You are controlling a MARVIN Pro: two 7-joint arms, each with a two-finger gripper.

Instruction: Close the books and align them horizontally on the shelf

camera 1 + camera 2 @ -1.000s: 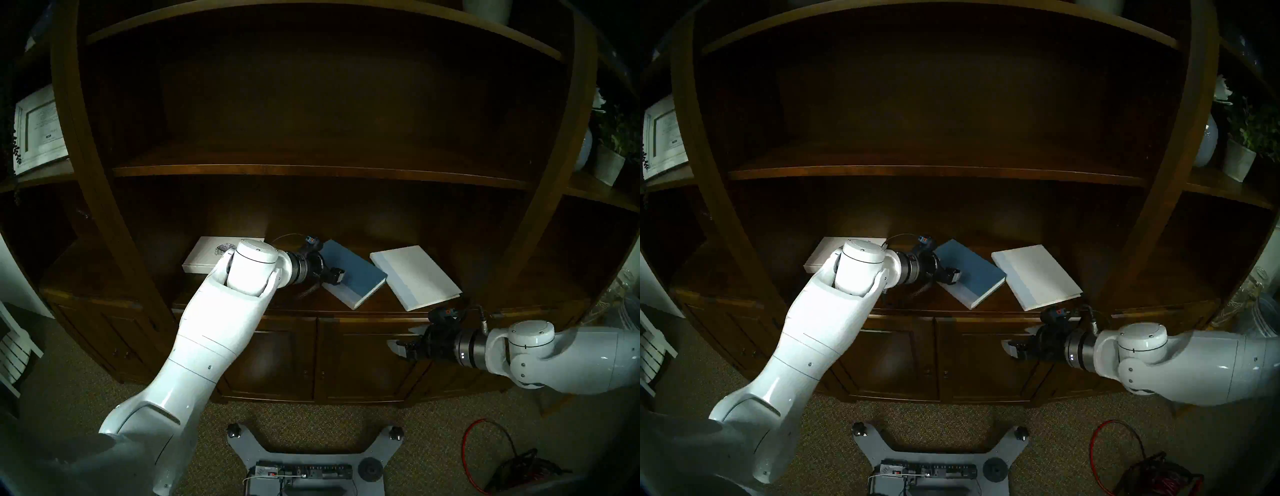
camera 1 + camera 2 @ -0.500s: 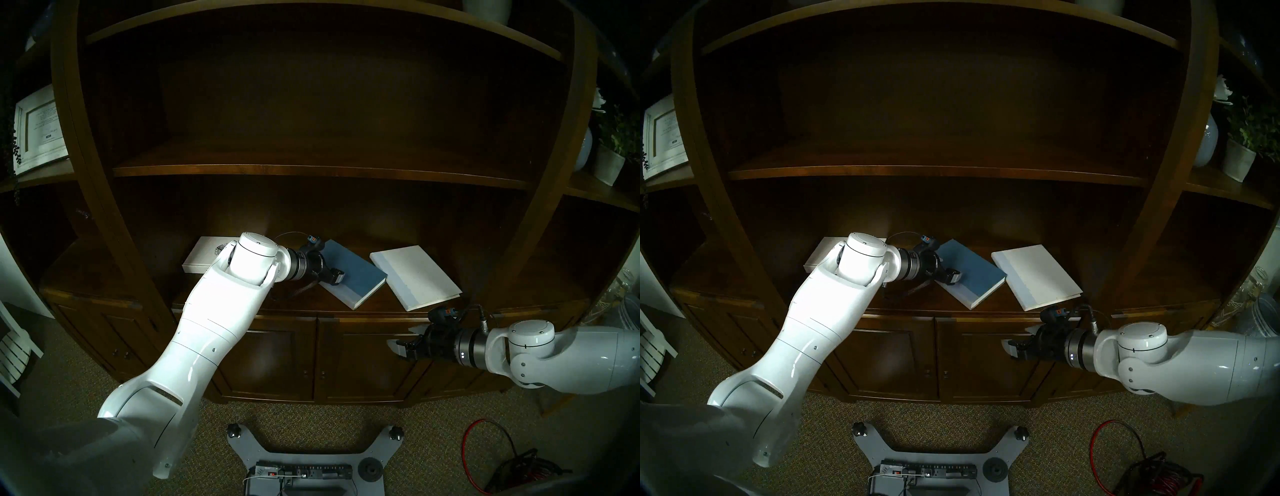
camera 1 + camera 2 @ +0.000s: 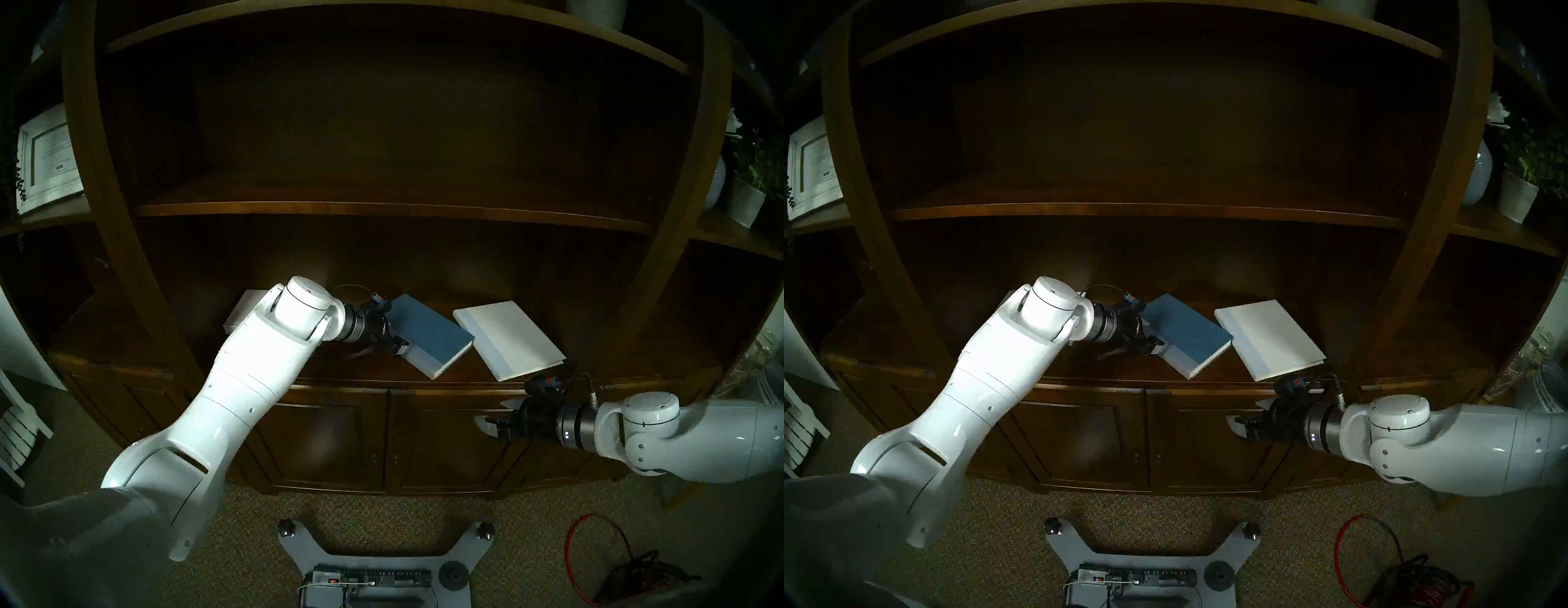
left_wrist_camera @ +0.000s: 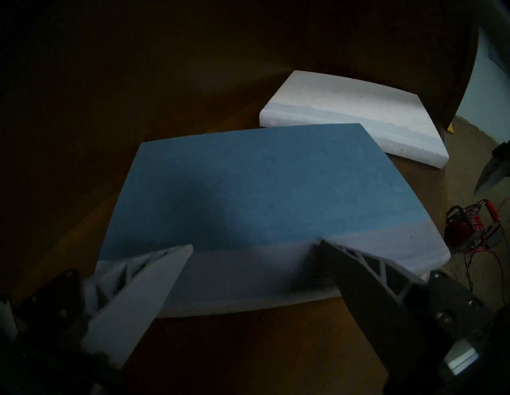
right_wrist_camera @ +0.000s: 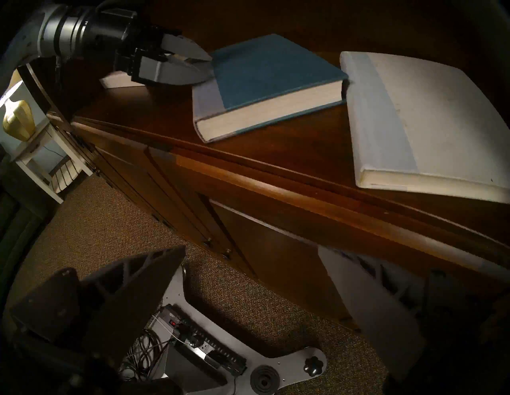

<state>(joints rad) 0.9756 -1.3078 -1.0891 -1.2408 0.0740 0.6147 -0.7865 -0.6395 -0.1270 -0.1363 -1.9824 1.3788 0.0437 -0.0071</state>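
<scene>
Squaring the blue book [image 3: 428,333], lying closed and askew mid-shelf [image 3: 466,378]: left gripper [image 4: 255,253] fingers spread wide at its spine corner; push slowly, pivoting without bumping the white book [image 3: 509,337].

Head pair looking down at the shelf [image 3: 466,373], left wrist close over the blue book [image 4: 248,187], right wrist low, sharing it

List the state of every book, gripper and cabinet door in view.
Blue hardcover book with pale spine: closed, flat, skewed.
Plain white hardcover book with pale-blue spine: closed, flat, skewed.
White hardcover book behind left arm: flat, mostly hidden.
Left gripper: jaws open at blue book's spine.
Right gripper: open, empty.
Dark wooden cabinet doors: shut.
</scene>
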